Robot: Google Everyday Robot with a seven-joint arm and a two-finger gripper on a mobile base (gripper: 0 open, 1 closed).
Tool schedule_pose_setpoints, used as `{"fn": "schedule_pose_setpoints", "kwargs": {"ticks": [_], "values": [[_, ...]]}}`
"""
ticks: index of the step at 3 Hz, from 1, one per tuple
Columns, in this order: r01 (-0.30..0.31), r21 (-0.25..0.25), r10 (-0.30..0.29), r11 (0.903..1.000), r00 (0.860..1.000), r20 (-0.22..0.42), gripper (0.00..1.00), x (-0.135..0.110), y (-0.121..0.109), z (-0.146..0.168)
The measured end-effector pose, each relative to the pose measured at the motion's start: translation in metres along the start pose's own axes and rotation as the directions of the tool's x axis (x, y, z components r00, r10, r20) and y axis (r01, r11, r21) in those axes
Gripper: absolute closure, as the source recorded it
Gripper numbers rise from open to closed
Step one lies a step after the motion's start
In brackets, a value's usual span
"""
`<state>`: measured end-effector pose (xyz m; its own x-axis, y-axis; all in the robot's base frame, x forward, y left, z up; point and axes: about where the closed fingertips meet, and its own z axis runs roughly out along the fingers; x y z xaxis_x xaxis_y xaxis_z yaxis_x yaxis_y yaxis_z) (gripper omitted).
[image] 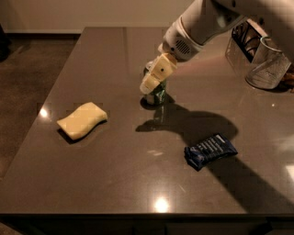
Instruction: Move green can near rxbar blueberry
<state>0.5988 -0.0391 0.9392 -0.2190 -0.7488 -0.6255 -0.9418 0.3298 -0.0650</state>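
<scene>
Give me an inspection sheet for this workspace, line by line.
Surface: dark table, glossy, with spots of reflected light.
Job's things: green can upright near the table's middle; rxbar blueberry lying flat, apart from the can, nearer the camera and to the right in view.
Clutter: yellow sponge at the left in view; glass container and dark rack at the far right.
Grippers: gripper at the can, covering its upper part.
Cables: nothing seen.
Surroundings: brown floor to the left, pale wall behind.

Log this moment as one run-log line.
gripper: at green can, covering its top | green can: upright, apart from rxbar blueberry | rxbar blueberry: lying flat | sponge: view's left
</scene>
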Motion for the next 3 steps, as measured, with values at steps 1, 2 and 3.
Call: {"fn": "schedule_pose_setpoints", "kwargs": {"ticks": [1,2,3], "values": [[-0.003,-0.012,0.002,0.9999,1.0,-0.011,0.0,0.0061,-0.0061,0.007],[-0.01,-0.037,0.009,0.9993,1.0,-0.029,0.18,0.0092,-0.0097,0.0113],[-0.021,-0.06,0.019,0.998,0.999,-0.034,0.42,0.0093,-0.0095,0.0155]]}}
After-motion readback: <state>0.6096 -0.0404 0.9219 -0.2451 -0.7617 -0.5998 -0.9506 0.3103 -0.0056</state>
